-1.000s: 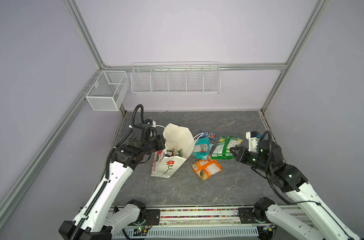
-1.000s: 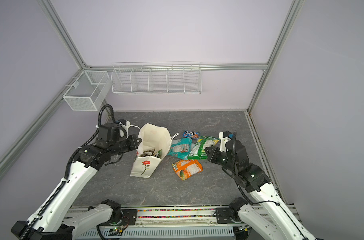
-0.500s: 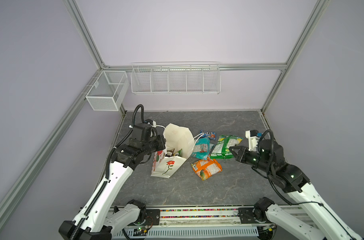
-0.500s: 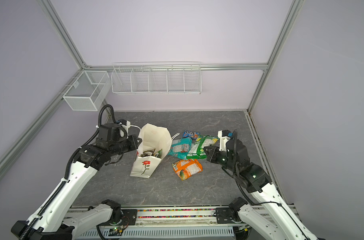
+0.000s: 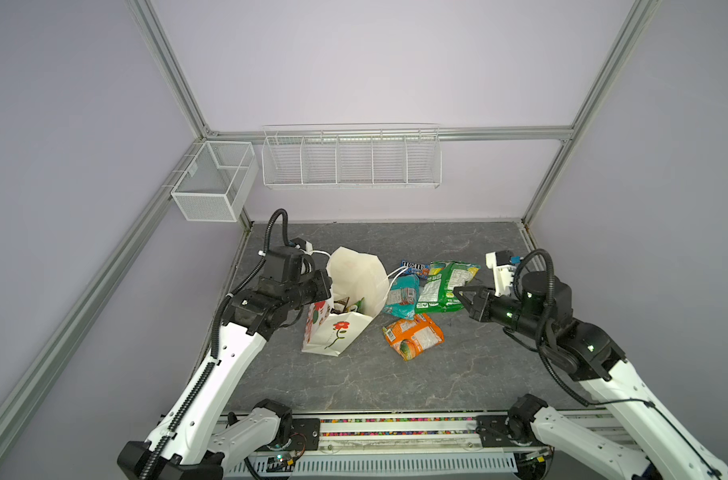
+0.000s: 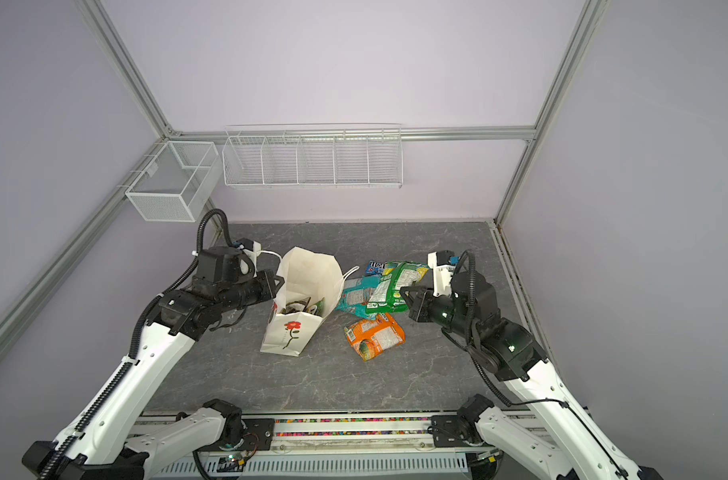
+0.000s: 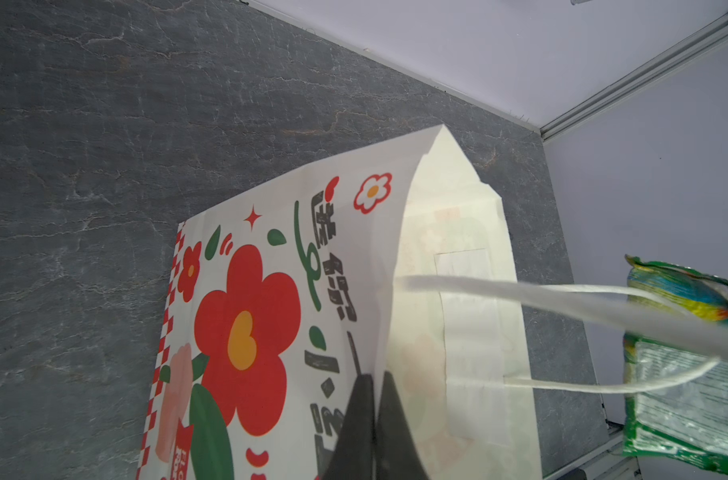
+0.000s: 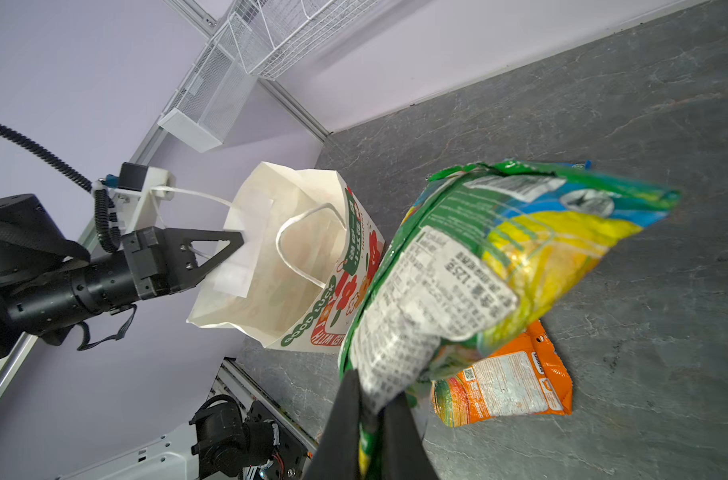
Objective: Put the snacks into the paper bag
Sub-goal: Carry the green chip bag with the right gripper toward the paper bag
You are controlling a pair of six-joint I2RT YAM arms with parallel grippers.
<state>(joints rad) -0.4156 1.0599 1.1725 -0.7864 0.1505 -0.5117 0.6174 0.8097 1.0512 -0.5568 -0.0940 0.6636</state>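
The white paper bag [image 5: 345,332] with a red flower stands open at mid-left in both top views [image 6: 289,332]. My left gripper [image 5: 328,286] is shut on its near rim [image 7: 395,291], fingers pinching the paper edge. Dark and green packets [image 6: 302,307] lie inside. My right gripper [image 5: 459,291] is shut on one end of the green bag [image 5: 447,282], which hangs off the table in the right wrist view [image 8: 478,257]. The teal bag [image 5: 403,297], orange bag [image 5: 414,336] and blue M&M's pack [image 5: 414,267] lie on the table right of the paper bag.
Two white wire baskets hang on the walls, a small one [image 5: 214,187] at the left and a long one [image 5: 351,158] at the back. A metal rail [image 5: 395,428] runs along the table's front edge. The bag's cord handles [image 8: 300,232] stand loose over its mouth.
My right gripper has shifted slightly left and up with the green bag. The left gripper and the paper bag have stayed put.
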